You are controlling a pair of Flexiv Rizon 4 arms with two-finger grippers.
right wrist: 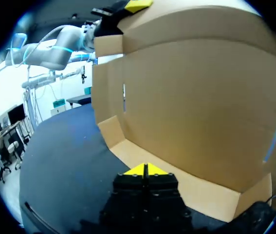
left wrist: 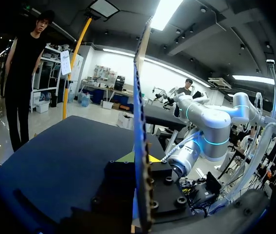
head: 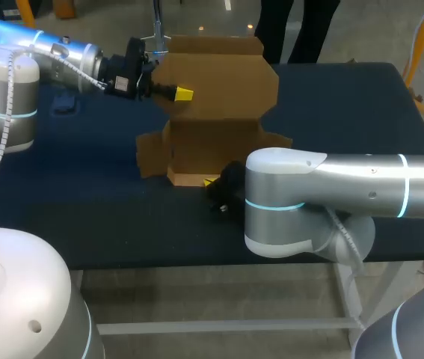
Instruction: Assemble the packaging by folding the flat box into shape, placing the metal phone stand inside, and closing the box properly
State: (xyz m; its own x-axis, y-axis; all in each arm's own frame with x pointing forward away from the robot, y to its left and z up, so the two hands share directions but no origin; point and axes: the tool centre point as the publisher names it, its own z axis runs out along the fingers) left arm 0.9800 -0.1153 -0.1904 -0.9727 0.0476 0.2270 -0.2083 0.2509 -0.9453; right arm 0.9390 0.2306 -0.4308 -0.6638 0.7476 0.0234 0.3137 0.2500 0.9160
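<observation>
Left gripper point(left wrist: 141, 157) is clamped on the upper panel of the cardboard box point(head: 219, 90). In the left wrist view the panel runs edge-on between the two fingers, with a yellow tip showing on each side of it. The left arm point(head: 54, 52) comes in from the far left corner of the table point(head: 84, 194) and lies almost level, its wrist pointing across toward the middle, so the gripper meets the panel high up near its left edge. The box stands upright in the middle of the dark blue table, still only partly folded. Its broad brown panels rise as a wall, small side flaps point(head: 152, 153) splay outward, and a lower flap point(right wrist: 176, 180) lies forward on the cloth. The right arm point(head: 361, 183) comes in from the right, with its elbow bent low over the near side of the table. The right gripper point(right wrist: 145, 169) sits down at the cloth, at the near edge of that lower flap, pointing at the foot of the box. Its yellow tips are nearly together with the flap's thin edge between them.
</observation>
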